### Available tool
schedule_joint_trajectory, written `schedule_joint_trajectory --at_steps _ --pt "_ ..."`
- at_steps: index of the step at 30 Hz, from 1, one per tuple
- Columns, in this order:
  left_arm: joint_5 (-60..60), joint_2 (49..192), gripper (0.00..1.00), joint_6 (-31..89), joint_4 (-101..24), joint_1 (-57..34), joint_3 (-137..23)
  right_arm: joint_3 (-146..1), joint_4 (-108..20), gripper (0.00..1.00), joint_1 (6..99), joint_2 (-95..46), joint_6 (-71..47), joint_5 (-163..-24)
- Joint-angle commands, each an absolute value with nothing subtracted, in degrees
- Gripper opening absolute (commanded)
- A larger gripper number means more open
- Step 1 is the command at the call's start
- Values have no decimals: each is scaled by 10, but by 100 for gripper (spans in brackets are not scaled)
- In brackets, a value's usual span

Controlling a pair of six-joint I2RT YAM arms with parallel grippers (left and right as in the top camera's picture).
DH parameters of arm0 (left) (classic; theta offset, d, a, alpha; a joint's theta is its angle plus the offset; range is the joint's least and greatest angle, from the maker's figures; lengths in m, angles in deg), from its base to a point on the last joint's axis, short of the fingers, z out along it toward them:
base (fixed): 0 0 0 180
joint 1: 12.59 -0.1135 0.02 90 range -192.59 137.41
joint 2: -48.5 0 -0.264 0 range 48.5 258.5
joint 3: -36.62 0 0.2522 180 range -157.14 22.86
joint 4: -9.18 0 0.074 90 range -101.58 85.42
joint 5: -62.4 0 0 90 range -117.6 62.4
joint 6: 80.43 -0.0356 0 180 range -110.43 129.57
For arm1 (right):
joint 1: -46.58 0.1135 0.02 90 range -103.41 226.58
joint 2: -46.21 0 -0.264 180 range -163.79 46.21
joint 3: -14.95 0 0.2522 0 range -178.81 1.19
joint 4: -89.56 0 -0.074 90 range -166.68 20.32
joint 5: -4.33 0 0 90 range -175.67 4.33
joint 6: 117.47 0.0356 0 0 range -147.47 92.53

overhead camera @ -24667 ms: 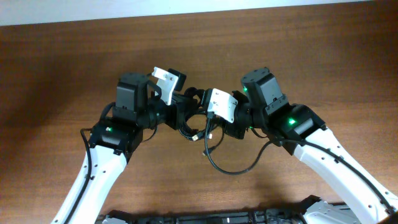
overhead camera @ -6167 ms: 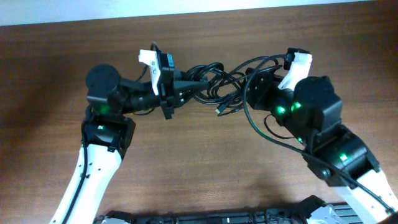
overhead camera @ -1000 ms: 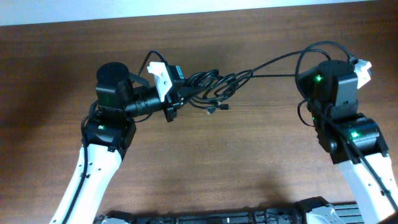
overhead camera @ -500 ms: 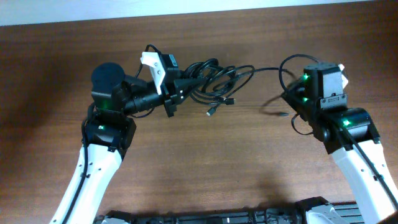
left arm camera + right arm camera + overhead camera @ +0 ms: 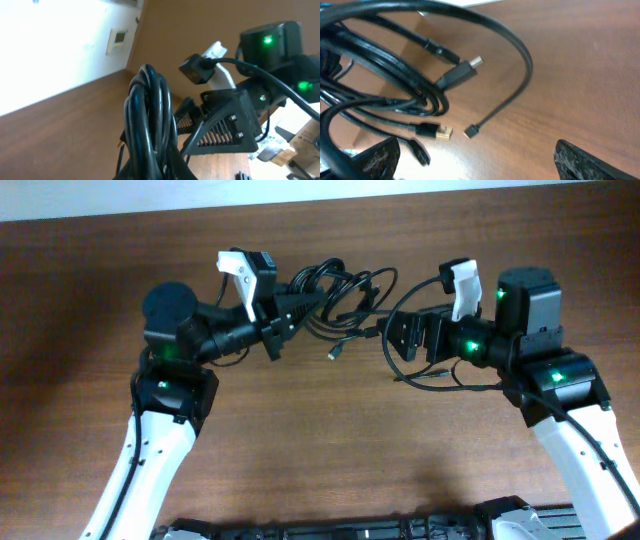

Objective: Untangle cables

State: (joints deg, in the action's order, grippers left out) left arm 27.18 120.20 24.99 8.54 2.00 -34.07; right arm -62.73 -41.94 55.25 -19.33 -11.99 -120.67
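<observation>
The cables [image 5: 338, 292] are a knotted bunch of thin black loops hanging well above the brown table [image 5: 320, 440], between the two arms. My left gripper [image 5: 288, 314] is shut on the bunch's left end; its wrist view shows the looped cords [image 5: 150, 120] up close, with the right gripper just beyond. A small plug [image 5: 332, 356] dangles below the bunch. My right gripper [image 5: 392, 340] stands open just right of it, holding nothing. Its wide-apart fingertips [image 5: 375, 157] frame loose plug ends [image 5: 442, 132], and the right gripper [image 5: 482, 167] is over bare wood.
A pale strip [image 5: 400, 188] runs along the table's far edge. Dark equipment [image 5: 350, 530] lines the near edge. The right arm's own thicker black wire [image 5: 430, 380] loops under its wrist. Bare wood lies left and in front of the arms.
My right gripper has opened and let go of the strand it had pulled out to the right, then swung back left to the bunch. The left gripper has kept its hold.
</observation>
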Motion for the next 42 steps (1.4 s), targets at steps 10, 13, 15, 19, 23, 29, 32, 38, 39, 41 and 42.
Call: schedule_joint_trajectory --at_steps 10,13,15,19,23,29,32,38,39,41,42 --pt "352 1198 0 252 158 49 -346 -633 -501 97 585 -214 -69 -935" --pt "386 1198 0 252 188 50 -346 -633 -515 97 585 -220 -15 -827" --pt "423 1198 0 252 218 49 -346 -633 -521 97 585 -221 -15 -822" --pt "472 1198 0 237 233 49 -346 -633 -521 97 585 -221 -15 -822" --pt "463 1198 0 230 232 49 -346 -633 -518 97 585 -221 -15 -854" --pt "469 1200 0 220 228 49 -346 -633 -490 97 585 -221 -17 -946" --pt "510 1210 0 182 228 49 -346 -633 -510 97 585 -221 -17 -989" --pt "511 1228 0 176 228 49 -346 -633 -595 97 585 -221 -16 -1031" --pt "511 1228 0 176 228 49 -346 -633 -605 97 585 -221 -16 -1031" --pt "511 1228 0 176 228 49 -346 -633 -626 97 585 -221 -10 -1036" --pt "511 1228 0 175 228 49 -346 -633 -633 97 585 -221 10 -1045"
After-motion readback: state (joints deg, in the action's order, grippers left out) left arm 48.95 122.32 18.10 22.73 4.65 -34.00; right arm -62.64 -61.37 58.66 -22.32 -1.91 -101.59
